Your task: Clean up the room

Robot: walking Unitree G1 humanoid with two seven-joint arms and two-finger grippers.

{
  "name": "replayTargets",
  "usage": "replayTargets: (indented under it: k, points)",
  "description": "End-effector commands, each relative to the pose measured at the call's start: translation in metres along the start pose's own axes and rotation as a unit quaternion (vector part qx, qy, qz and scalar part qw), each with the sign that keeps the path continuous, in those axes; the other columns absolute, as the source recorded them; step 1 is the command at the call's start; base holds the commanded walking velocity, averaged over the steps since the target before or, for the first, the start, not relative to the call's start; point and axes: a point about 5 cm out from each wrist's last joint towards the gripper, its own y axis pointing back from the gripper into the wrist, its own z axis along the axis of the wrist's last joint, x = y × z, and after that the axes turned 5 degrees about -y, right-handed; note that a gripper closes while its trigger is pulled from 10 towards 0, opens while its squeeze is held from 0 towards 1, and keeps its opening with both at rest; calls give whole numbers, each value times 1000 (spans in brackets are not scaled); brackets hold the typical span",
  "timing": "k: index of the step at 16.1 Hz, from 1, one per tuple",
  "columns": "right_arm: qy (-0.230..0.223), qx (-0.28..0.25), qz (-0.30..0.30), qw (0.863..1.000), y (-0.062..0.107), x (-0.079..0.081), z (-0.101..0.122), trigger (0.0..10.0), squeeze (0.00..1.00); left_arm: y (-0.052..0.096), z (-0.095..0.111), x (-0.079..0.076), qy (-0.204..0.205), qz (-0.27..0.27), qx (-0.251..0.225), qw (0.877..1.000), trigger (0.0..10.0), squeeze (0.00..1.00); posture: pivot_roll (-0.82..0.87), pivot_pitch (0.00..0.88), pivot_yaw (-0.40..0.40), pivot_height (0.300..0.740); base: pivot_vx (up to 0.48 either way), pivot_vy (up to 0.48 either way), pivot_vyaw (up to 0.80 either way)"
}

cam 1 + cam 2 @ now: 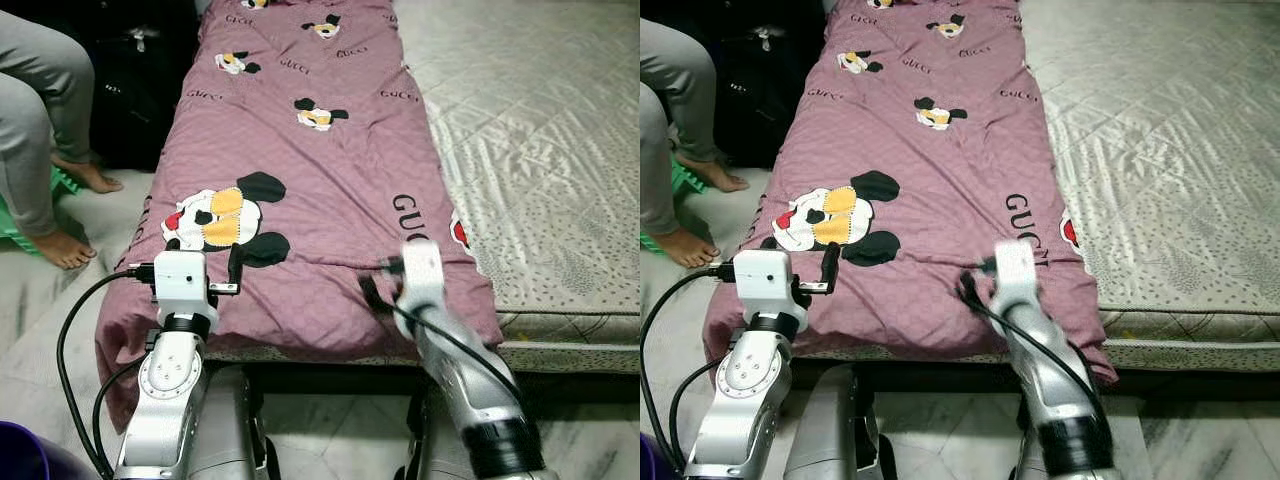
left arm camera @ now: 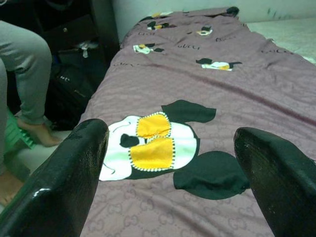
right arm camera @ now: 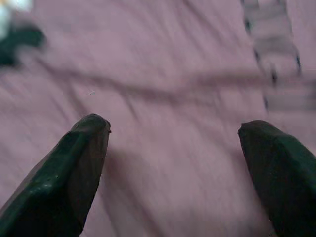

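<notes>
From the head cameras you see the mauve blanket [image 1: 300, 170] spread lengthways down the near bed, its front hem draped over the mattress edge, which is likely why both arms are raised to that edge; you would judge the tidying here to be straightening or folding this cover; a pale quilted mattress [image 1: 540, 150] lies alongside on your right, touching the blanket's side; a seated person's bare feet [image 1: 65, 245] rest on the floor to your left, near a green stool [image 1: 15, 225], so mind that side; your left gripper [image 1: 236, 262] is held nearly level just above the hem beside the big cartoon-mouse print [image 1: 225, 220], pointing forward; your right gripper [image 1: 375, 290] is tipped forward and down at the hem near the lettering, and it is blurred here, so you cannot read its fingers from this view.

In the left wrist view your two black fingers [image 2: 64, 177] stand wide apart with nothing between them, aimed along the blanket over the mouse print.

In the right wrist view the fingers [image 3: 74, 168] are likewise spread wide and empty, very close above the fabric; the picture is smeared.
</notes>
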Motion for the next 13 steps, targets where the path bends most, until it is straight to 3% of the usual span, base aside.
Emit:
replayTargets:
  k: [1, 3, 7, 11, 12, 13]
  points:
    - [-8, 43, -48, 998, 4, -24, -17, 10000, 1000, 3, -4, 4, -1, 9, 8, 1000, 10000, 0, -34, 115, 11, 553, 0, 0, 0]
    - [2, 68, -95, 993, 14, -56, -34, 10000, 1000, 6, -6, 6, -3, 10, 12, 1000, 10000, 0, -32, 121, 10, 553, 0, 0, 0]
    - [-9, 148, -143, 979, 41, -96, -74, 10000, 1000, 10, -7, 10, -7, 13, 19, 1000, 10000, 0, -27, 139, 13, 553, 0, 0, 0]
    - [4, 179, -159, 971, 61, -112, -90, 10000, 1000, 10, -9, 11, -9, 12, 25, 1000, 10000, 0, -35, 143, 17, 553, 0, 0, 0]
    - [29, 180, -185, 966, 76, -125, -94, 10000, 1000, 9, -10, 11, -9, 12, 26, 1000, 10000, 0, -40, 138, 18, 553, 0, 0, 0]
    - [29, 180, -185, 966, 76, -125, -94, 10000, 1000, 9, -10, 11, -9, 12, 26, 1000, 10000, 0, -40, 138, 18, 553, 0, 0, 0]
